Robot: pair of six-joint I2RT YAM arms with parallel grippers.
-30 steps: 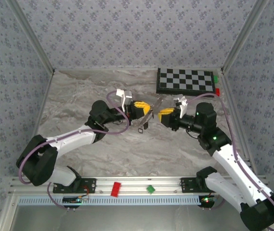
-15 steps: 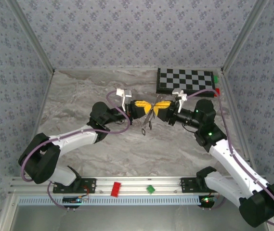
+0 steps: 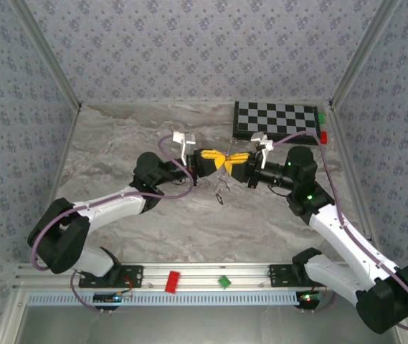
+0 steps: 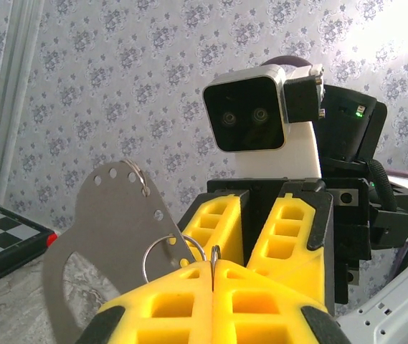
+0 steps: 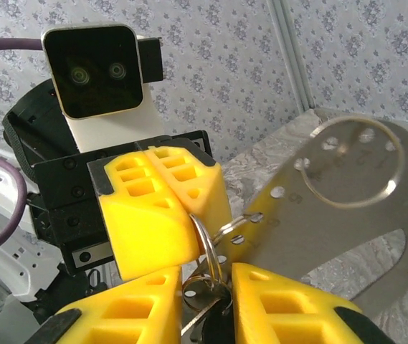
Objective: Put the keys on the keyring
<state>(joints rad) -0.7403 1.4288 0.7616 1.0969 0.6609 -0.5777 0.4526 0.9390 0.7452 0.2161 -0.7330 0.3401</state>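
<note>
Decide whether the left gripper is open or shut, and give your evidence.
Shut. In the left wrist view the left gripper presses its yellow fingers together along a thin seam, pinching the keyring.

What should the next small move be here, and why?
Probably close the right claw gently on the keys. They lie in the gap between its fingers and are not clearly pinched. The left claw is shut on the keyring, tip to tip with the right, and a flat metal tag is attached to the ring. A firm hold looks needed before any threading.
</note>
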